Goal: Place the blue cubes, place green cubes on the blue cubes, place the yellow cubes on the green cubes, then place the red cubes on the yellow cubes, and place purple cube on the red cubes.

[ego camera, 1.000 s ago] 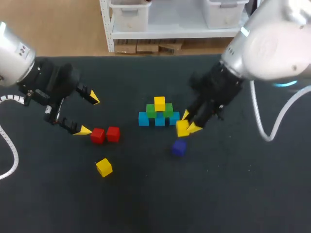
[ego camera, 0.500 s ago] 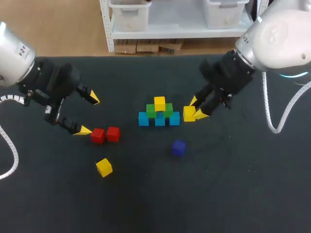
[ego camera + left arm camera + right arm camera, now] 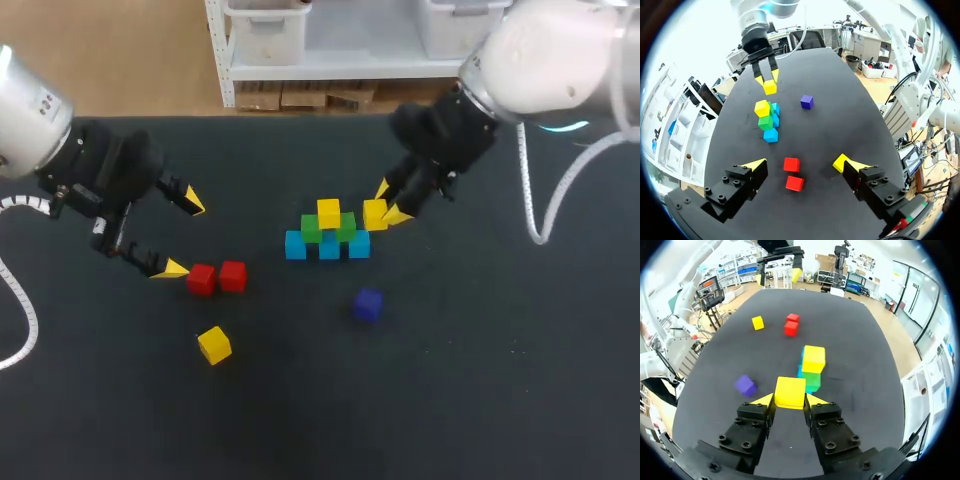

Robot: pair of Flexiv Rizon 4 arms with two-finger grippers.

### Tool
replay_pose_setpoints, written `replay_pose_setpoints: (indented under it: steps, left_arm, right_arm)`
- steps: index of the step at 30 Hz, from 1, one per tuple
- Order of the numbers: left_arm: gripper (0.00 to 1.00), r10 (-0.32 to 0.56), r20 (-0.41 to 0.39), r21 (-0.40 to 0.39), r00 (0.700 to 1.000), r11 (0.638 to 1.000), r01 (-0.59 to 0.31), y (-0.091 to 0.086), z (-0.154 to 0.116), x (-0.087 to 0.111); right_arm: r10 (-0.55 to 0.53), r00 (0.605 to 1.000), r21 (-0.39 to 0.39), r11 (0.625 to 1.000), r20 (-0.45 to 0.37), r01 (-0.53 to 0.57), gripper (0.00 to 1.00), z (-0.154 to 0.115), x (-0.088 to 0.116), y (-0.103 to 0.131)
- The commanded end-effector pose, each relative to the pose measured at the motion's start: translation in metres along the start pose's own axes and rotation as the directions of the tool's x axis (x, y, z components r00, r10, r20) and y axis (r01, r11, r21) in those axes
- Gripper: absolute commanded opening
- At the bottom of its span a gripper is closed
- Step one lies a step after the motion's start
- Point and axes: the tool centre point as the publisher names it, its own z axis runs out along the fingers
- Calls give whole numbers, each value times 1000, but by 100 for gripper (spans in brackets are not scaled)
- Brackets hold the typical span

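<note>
At the table's middle stands a pyramid: three blue cubes (image 3: 295, 246), two green cubes (image 3: 311, 230) on them, and a yellow cube (image 3: 328, 213) on top. My right gripper (image 3: 388, 204) is shut on a second yellow cube (image 3: 375, 214), held just right of the pyramid at its upper level; the right wrist view shows this cube (image 3: 790, 392) between the fingers. Two red cubes (image 3: 217, 277) lie left of the pyramid, beside my open left gripper (image 3: 184, 235). A purple cube (image 3: 368, 304) lies in front of the pyramid, and a third yellow cube (image 3: 214, 344) at the front left.
In the left wrist view the red cubes (image 3: 792, 173) lie just ahead of the open gripper (image 3: 799, 163), with the pyramid (image 3: 767, 120) beyond them. The table (image 3: 450, 380) is a dark mat.
My right arm has lifted the yellow cube from beside the purple cube and carried it back and left to the pyramid's right side. The left arm has not moved.
</note>
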Motion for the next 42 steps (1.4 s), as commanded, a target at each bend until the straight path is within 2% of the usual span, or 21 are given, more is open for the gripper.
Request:
replay_pose_setpoints:
  steps: [1,11,42]
  left_arm:
    - [100,4,5,-3,1000,1000,-4,-1,0,2]
    - [100,4,5,-3,1000,1000,-4,-1,0,2]
    - [100,4,5,-3,1000,1000,-4,-1,0,2]
  right_arm:
    - [1,1000,-46,999,-3,-1,0,9,-2,-19]
    - [-21,1000,-46,999,-10,21,0,14,-14,-29]
    - [29,999,-19,999,-23,-29,0,21,-16,-21]
